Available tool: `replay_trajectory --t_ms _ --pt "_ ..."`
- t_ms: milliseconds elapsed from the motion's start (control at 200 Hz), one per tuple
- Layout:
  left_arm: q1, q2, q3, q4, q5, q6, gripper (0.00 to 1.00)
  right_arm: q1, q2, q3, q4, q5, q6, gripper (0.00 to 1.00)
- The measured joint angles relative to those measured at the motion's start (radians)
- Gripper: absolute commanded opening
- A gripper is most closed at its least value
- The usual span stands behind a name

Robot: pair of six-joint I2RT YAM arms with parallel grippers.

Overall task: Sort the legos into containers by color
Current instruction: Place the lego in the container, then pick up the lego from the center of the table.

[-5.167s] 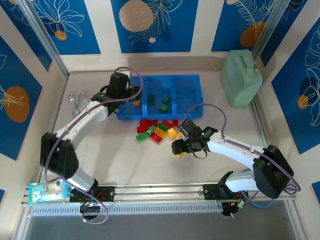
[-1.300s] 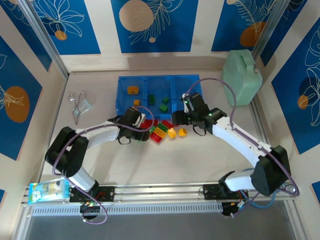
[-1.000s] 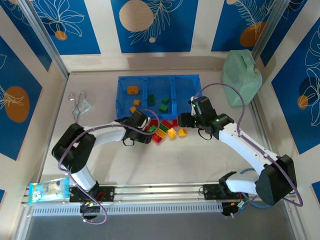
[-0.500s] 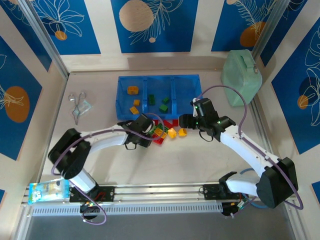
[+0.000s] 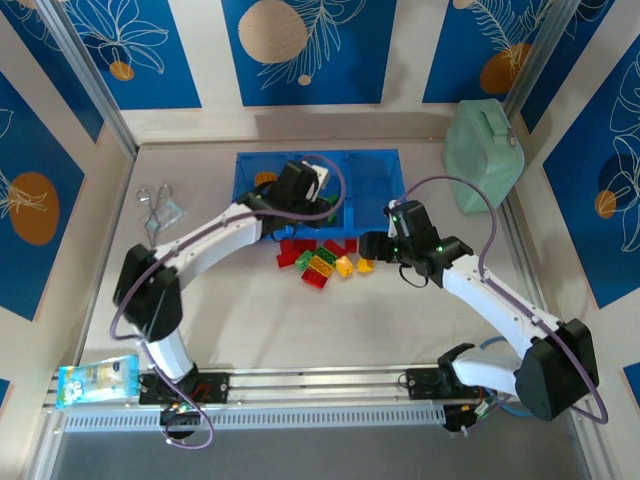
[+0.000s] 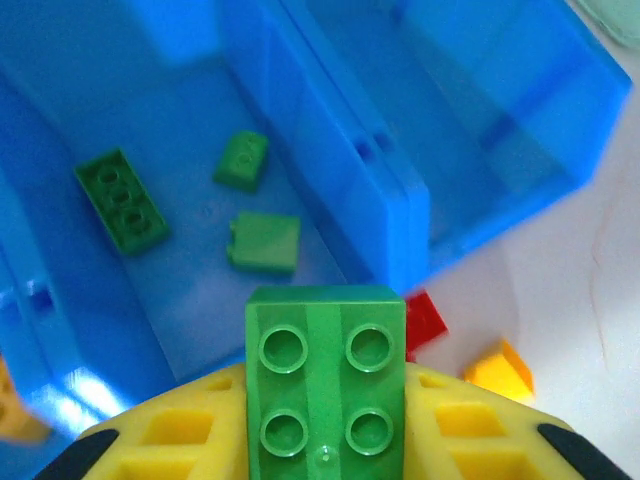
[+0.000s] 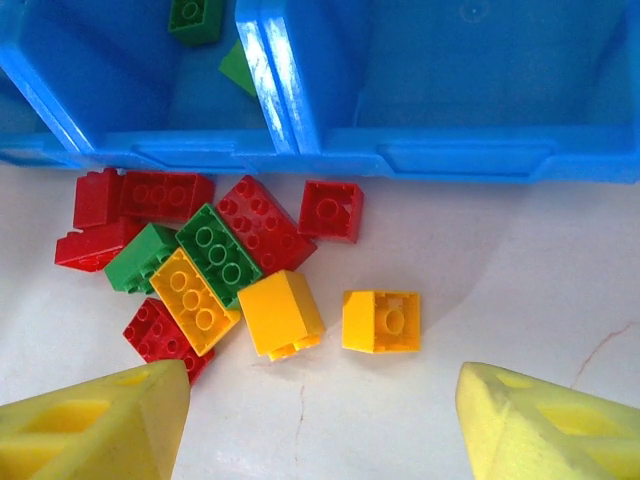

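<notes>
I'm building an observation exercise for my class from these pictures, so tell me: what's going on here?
Toy bricks are being sorted by colour into a blue tray. The left gripper is shut on a green brick over the middle compartment, where three green pieces lie. The right gripper hangs open above the loose pile of red, green and yellow bricks on the table in front of the tray.

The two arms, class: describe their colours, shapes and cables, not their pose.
The left arm and right arm both have white tapered links and black joint housings. A purple cable loops along each. Each end effector's fingers are yellow wedges with recessed pockets.
</notes>
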Motion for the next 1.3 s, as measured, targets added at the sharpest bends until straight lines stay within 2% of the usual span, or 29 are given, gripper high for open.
replay_trajectory --t_ms 275,340,425,480,660,765,941,1121,1296 --pt "0.051 0.301 0.314 -0.093 0.0 0.037 0.35 0.0 -0.124 -0.091 -0.05 0.0 0.022 0.71" --pt "0.056 0.343 0.364 -0.118 0.0 0.045 0.39 -0.001 -0.144 -0.102 -0.064 0.0 0.026 0.71" --pt "0.06 0.375 0.413 -0.146 -0.003 0.053 0.53 -0.002 -0.162 -0.107 -0.074 0.0 0.026 0.72" --pt "0.06 0.381 0.43 -0.161 -0.003 0.064 0.58 -0.004 -0.166 -0.107 -0.077 0.0 0.026 0.73" --pt "0.059 0.37 0.437 -0.174 -0.002 0.065 0.62 -0.004 -0.161 -0.107 -0.08 -0.001 0.025 0.74" --pt "0.049 0.302 0.367 -0.159 -0.002 0.069 0.62 -0.004 -0.134 -0.105 -0.079 -0.008 0.019 0.74" --pt "0.028 0.08 0.171 -0.093 -0.002 0.077 0.62 0.015 -0.048 -0.069 -0.088 -0.019 -0.008 0.74" --pt "0.017 -0.175 -0.108 0.054 0.01 0.071 0.62 0.075 0.074 0.022 -0.102 -0.018 -0.059 0.73" --pt "0.017 -0.336 -0.356 0.15 0.008 0.04 0.61 0.124 0.229 0.125 -0.119 -0.016 -0.102 0.69"
